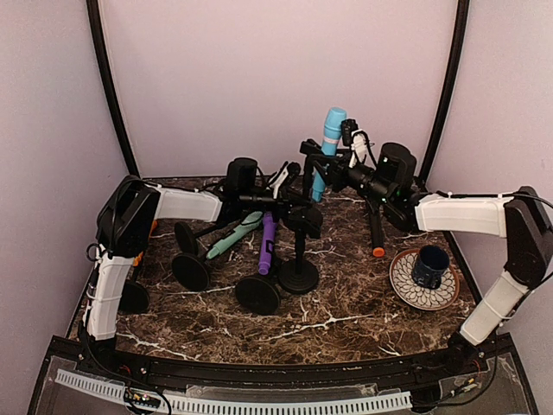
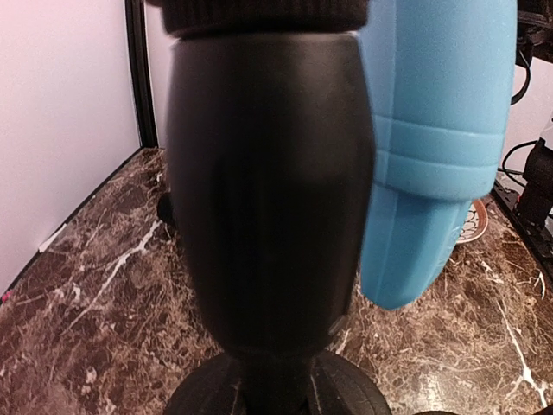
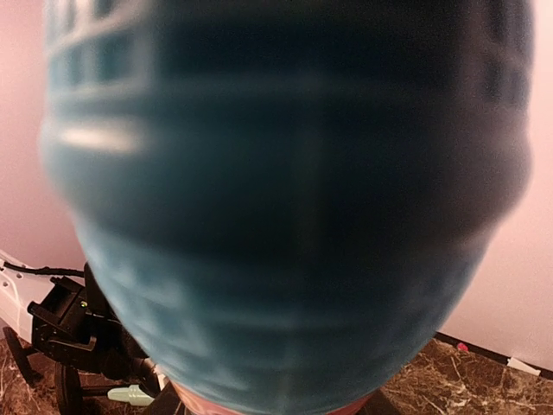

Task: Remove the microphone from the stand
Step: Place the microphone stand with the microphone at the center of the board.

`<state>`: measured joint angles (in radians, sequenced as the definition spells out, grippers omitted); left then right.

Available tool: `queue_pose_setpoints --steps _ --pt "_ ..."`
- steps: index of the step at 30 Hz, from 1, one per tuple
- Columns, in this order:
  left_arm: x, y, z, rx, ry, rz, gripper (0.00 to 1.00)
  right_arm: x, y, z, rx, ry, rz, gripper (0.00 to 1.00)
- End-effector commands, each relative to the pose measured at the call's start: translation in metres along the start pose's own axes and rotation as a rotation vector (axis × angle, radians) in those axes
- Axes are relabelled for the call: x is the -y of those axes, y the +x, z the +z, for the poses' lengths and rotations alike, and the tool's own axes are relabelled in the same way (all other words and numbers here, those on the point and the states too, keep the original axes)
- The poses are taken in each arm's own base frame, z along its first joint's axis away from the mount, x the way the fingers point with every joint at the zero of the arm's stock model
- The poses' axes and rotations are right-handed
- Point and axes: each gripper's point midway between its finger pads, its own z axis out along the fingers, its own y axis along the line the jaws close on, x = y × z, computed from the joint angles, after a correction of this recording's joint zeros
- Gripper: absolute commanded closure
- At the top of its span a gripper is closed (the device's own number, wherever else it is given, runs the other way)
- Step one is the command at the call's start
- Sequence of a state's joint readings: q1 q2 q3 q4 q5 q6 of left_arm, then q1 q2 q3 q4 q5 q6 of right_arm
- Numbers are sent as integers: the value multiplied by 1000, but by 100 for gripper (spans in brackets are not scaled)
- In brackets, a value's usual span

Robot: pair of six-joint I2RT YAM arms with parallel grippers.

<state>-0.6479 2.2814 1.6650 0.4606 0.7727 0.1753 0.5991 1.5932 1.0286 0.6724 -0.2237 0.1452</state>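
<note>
Top view — my right pincer (image 1: 331, 166) grips the mic (image 1: 332, 130), left pincer (image 1: 289, 204) clamps the stand (image 1: 299, 275); mic looks freed — next, carry it clear

walls (image 1: 276, 78): plain pale lilac | tabletop (image 1: 346, 320): dark brown marble, white veins | poles (image 1: 112, 95): black

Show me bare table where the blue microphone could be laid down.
Bare marble lies between the upright stand and the saucer, and along the near edge in front of them. Left of the stand is crowded with toppled stands and microphones.
</note>
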Motion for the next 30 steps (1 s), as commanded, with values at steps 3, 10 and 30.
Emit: queue_pose_setpoints --steps 3,10,30 --pt "3 2 -3 64 -29 52 92 -24 10 3 27 -109 57 84" --pt "0 26 3 29 -40 25 77 -20 21 3 13 -93 59 85" --pt "-28 -14 -32 66 -216 59 9 -8 30 -5 7 -13 -13 86"
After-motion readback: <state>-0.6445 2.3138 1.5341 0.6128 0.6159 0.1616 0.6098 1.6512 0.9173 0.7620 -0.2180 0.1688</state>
